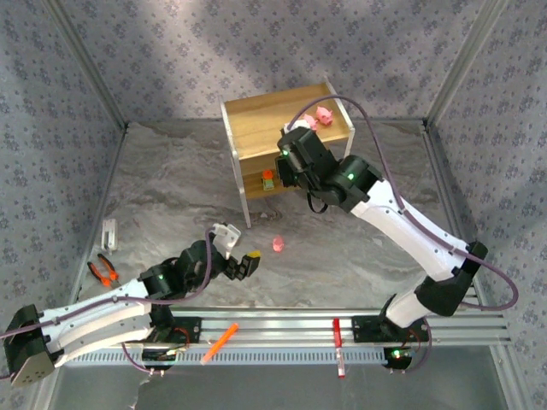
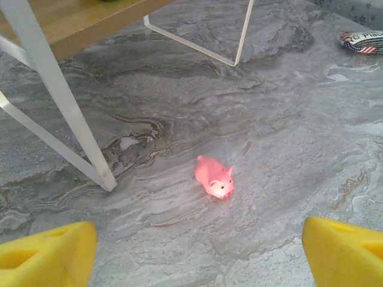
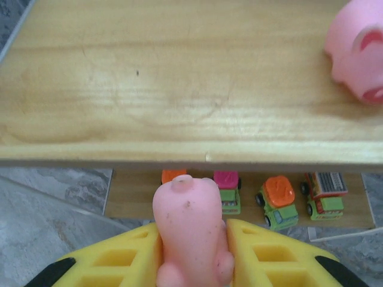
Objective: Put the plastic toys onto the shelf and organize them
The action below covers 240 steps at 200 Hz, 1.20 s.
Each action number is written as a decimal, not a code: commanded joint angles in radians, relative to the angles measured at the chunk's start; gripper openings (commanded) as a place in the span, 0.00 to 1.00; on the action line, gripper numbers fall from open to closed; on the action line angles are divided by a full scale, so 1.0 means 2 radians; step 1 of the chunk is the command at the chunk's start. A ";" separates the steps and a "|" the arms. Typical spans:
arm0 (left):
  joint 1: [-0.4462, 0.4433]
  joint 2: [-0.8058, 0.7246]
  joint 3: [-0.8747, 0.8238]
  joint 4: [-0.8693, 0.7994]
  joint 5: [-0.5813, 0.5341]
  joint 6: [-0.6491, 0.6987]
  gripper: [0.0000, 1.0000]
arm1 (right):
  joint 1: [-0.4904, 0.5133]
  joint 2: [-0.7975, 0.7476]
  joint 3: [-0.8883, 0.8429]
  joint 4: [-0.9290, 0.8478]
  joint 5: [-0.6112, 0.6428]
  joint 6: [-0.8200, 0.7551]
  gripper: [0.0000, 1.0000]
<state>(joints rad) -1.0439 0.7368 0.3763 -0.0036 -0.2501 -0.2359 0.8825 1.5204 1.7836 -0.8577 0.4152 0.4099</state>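
Over the front edge of the small two-tier shelf (image 1: 256,120), light wooden boards on a thin white metal frame, my right hand (image 3: 192,232) is clamped on a pink plastic pig toy (image 3: 185,203). The pig stands upright between my yellow fingers (image 3: 269,257), just above the top board. A second pink pig (image 3: 356,60) rests farther along that board, to the right. On the lower board four blocky green toys stand in a row: one orange-topped (image 3: 173,176) and half hidden by the board above, one magenta-topped (image 3: 226,191), another orange-topped (image 3: 278,202), and one brown-topped (image 3: 324,194).

My left hand (image 2: 196,239) hangs low over the grey marbled bench (image 2: 299,119), fingers wide apart with nothing between them. Just ahead of it a third pink pig (image 2: 214,177) lies on the bench, near the shelf's white leg (image 2: 60,107) but not touching it. An orange marker pen (image 1: 220,342) and a red marker pen (image 1: 338,337) lie at the near edge by my arm bases.
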 commanded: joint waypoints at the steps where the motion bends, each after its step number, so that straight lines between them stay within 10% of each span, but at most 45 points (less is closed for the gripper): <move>1: -0.003 0.007 0.002 0.002 0.016 0.002 0.88 | -0.004 0.012 0.040 -0.022 0.003 -0.020 0.31; 240: -0.003 0.068 0.022 0.005 0.040 0.005 0.88 | -0.087 0.138 0.242 -0.107 -0.054 -0.063 0.33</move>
<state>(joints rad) -1.0439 0.8730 0.3771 -0.0032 -0.1783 -0.2356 0.7128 1.7824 2.2276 -1.0367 0.3241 0.3050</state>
